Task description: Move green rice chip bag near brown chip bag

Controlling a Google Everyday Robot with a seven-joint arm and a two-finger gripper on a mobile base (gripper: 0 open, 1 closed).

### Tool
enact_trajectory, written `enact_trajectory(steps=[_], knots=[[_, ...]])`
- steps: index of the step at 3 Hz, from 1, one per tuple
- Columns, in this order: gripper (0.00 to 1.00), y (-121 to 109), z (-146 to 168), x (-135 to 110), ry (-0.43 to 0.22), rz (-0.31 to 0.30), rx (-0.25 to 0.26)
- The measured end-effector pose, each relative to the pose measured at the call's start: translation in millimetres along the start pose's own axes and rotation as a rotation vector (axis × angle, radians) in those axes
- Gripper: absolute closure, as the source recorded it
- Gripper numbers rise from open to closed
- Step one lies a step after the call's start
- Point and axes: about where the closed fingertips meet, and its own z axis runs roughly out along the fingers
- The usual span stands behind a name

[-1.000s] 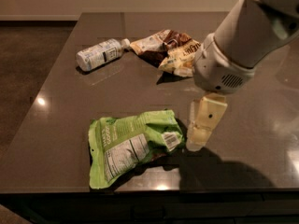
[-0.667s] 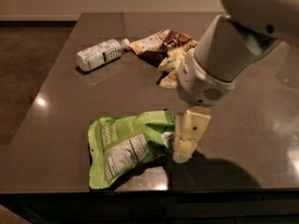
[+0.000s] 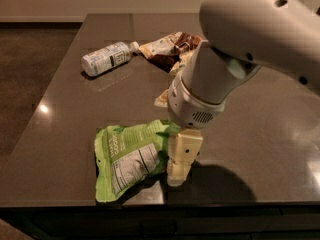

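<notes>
The green rice chip bag [image 3: 131, 160] lies flat near the table's front edge, with its white nutrition panel facing up. The brown chip bag [image 3: 167, 48] lies at the back of the table, and my arm hides part of it. My gripper [image 3: 180, 159] points down at the green bag's right edge, touching or overlapping it. My large white arm covers the middle right of the view.
A white plastic bottle [image 3: 107, 58] lies on its side at the back left, next to the brown bag. The dark table [image 3: 75, 114] ends just in front of the green bag, and its left edge drops to the floor.
My arm has swung left and toward the camera. The gripper has gone from just right of the green bag to its right edge. The bag has stayed put.
</notes>
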Motion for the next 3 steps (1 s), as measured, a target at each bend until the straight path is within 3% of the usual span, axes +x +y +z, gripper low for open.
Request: enact_trajectory(steps=[1, 3], knots=[[0.15, 0, 10, -5, 0.004, -0.005, -0.007], [0.62, -10, 6, -7, -0.002, 0.02, -0.006]])
